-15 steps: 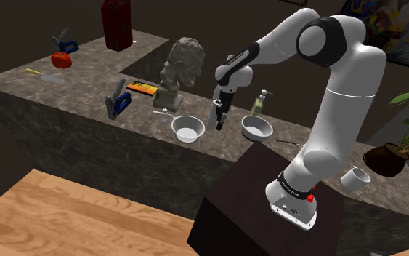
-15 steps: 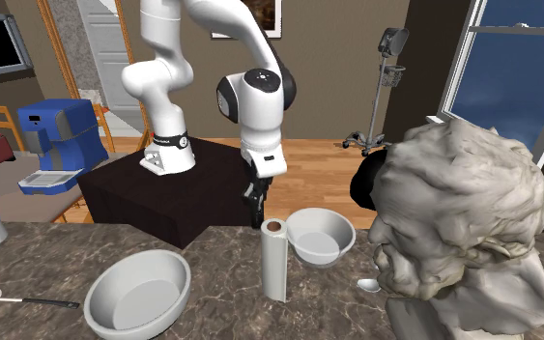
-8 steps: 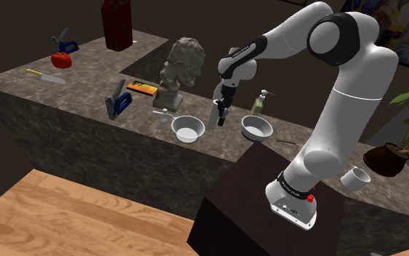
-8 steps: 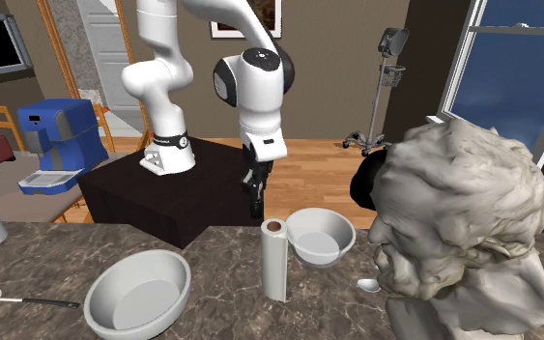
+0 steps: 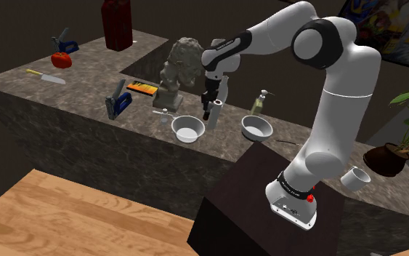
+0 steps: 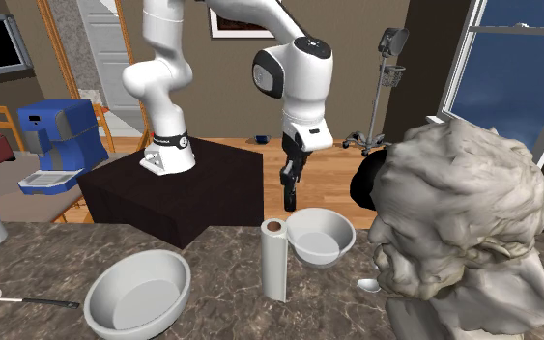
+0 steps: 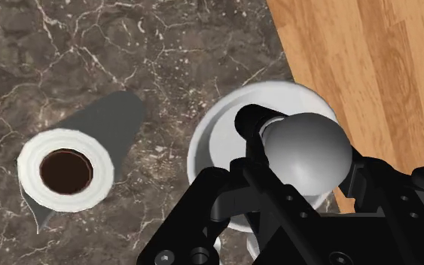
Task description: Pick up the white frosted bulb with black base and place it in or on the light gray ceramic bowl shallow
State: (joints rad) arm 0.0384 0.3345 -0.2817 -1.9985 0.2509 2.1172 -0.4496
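**Grey-white bulb is now hanging over the bowl**

The black pincer (image 7: 312,179) has the bulb (image 7: 308,153) clamped. In the wrist view both fingers (image 7: 257,175) press the pale globe from either side, and its black base sticks out past them. Right beneath it sits the shallow light grey bowl (image 7: 201,143), near the table (image 7: 127,53) edge, with the wood floor (image 7: 368,60) just past it. The bulb is up in the air, not resting in the bowl.

What changed from half a second ago: the pincer (image 5: 207,110) was hanging level with the gap between the two bowls. It has since swung toward the shoulder view's left, which is the second exterior view's right. It now hovers by the bowl (image 5: 188,131) nearest the stone bust (image 5: 181,62) rather than the other bowl (image 5: 256,128). In the second exterior view the pincer (image 6: 289,198) is just behind that bowl (image 6: 342,230).

Everything else stayed put — the paper roll (image 6: 274,261) is upright between the bowls, the other bowl (image 6: 115,290) hasn't moved, and neither has the bust (image 6: 463,222).
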